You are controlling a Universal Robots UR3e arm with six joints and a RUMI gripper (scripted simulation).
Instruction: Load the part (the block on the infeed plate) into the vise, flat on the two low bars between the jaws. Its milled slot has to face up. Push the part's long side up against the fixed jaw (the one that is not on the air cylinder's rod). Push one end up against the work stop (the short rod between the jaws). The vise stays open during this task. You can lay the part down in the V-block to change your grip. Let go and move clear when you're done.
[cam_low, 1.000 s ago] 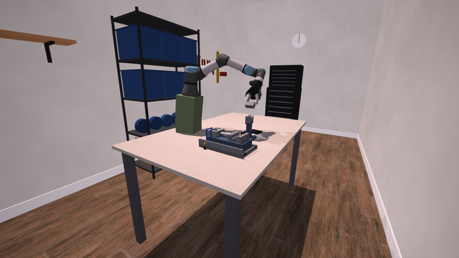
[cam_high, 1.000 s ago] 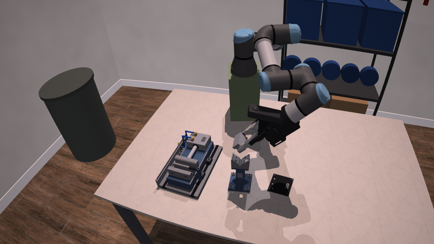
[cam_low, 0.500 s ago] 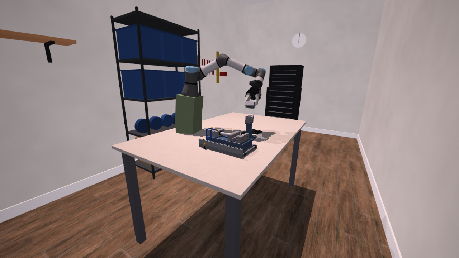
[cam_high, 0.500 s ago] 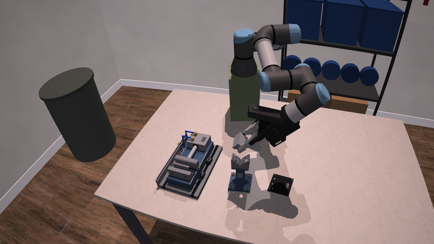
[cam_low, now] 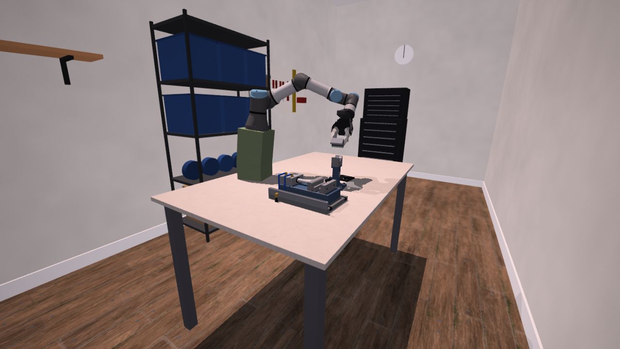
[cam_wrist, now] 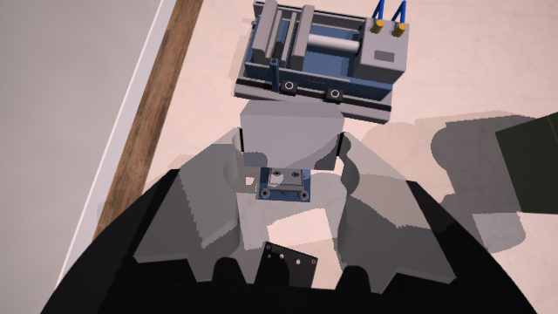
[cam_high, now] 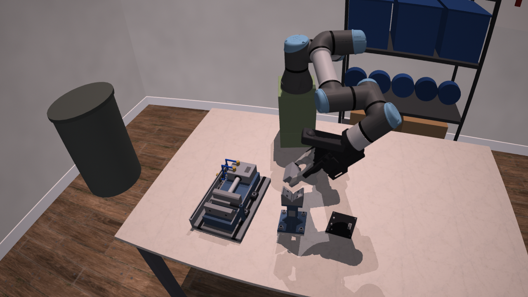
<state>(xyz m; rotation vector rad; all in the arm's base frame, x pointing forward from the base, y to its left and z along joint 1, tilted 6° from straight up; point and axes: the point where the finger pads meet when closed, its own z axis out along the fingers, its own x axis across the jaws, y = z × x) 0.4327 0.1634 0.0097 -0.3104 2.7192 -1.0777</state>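
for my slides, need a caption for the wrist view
Gripper holding the grey part by its ends, V-block below, open vise beyond.

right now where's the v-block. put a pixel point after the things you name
In the top view, the V-block (cam_high: 292, 199) (cam_low: 336, 162) (cam_wrist: 285, 176) stands between the vise (cam_high: 222, 210) (cam_low: 299, 197) (cam_wrist: 375, 87), on its left, and the black plate (cam_high: 341, 224) (cam_wrist: 288, 267), lower right.

Dark-grey and white jointed arm (cam_high: 324, 66) (cam_low: 318, 87) bent, black two-jaw gripper with grey fingers (cam_high: 295, 173) (cam_low: 339, 136) held tilted above V-block, closed on part.
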